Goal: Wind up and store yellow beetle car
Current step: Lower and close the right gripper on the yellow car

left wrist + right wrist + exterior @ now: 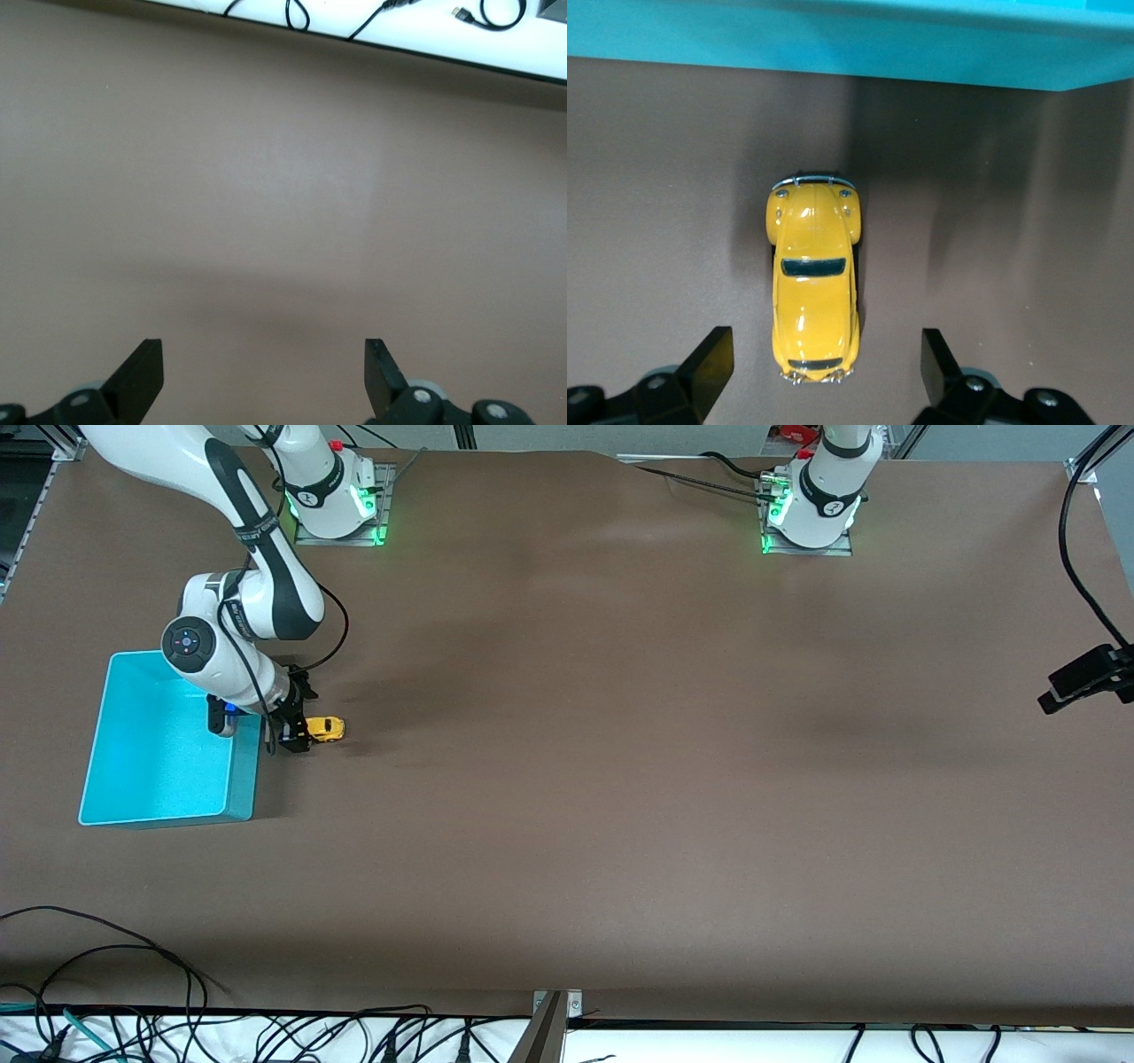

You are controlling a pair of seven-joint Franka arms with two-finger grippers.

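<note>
The yellow beetle car stands on its wheels on the brown table, close beside the turquoise bin, on the side toward the left arm's end. My right gripper is low at the car. In the right wrist view the gripper is open, with a black finger on each side of one end of the car, not touching it. My left gripper is open and empty over bare table; it shows in the front view.
The bin's wall runs just past the car's other end. My black left gripper hangs at the left arm's end of the table. Cables lie along the table edge nearest the front camera.
</note>
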